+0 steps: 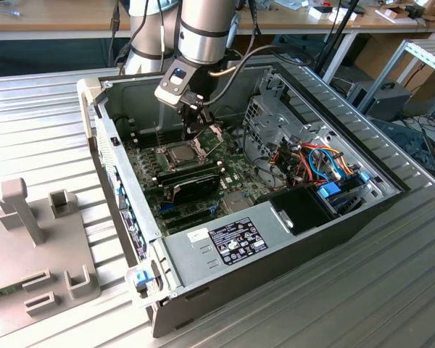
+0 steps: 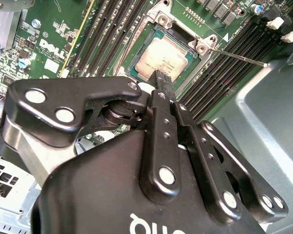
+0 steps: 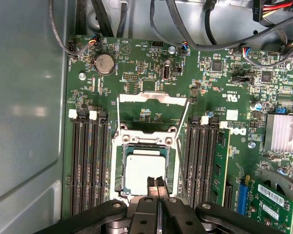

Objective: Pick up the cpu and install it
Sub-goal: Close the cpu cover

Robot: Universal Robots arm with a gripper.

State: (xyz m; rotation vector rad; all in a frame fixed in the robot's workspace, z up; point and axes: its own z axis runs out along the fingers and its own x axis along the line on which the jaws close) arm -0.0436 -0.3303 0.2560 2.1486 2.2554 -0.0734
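**CPU seated in socket; gripper directly over it**

1. Position of the cpu. One cpu (image 3: 142,168) lies flat in the socket (image 3: 118,171) on the motherboard (image 3: 136,68), inside the open computer case (image 1: 348,221). Its dull metal top faces up. The outline is close to square, so no long axis can be told. Its edges run parallel to the socket walls and to the memory slots (image 3: 90,165) that flank the socket on two sides.

2. Gripper. One gripper (image 3: 157,181) hangs over the cpu's edge. Its two fingers (image 3: 152,185) are pressed together with no visible gap and have hold of nothing. The same closed pair shows in the second wrist view (image 2: 162,75), and in the exterior view the gripper (image 1: 194,134) stands just above the cpu (image 1: 181,153).

3. Count.
   - One load frame (image 3: 154,97), hinged open and clear of the socket.
   - Two thin retention levers (image 2: 234,56), standing out to the sides.
   - Four white slot latches (image 3: 72,114) in the first wrist view.
   - One coin cell (image 3: 105,63).

4. Obscured items. The fingertips cover part of one cpu edge in both wrist views. The gripper body hides the socket side beyond it. Whether the tips touch the metal top cannot be determined. The number of memory slots is hard to make out.
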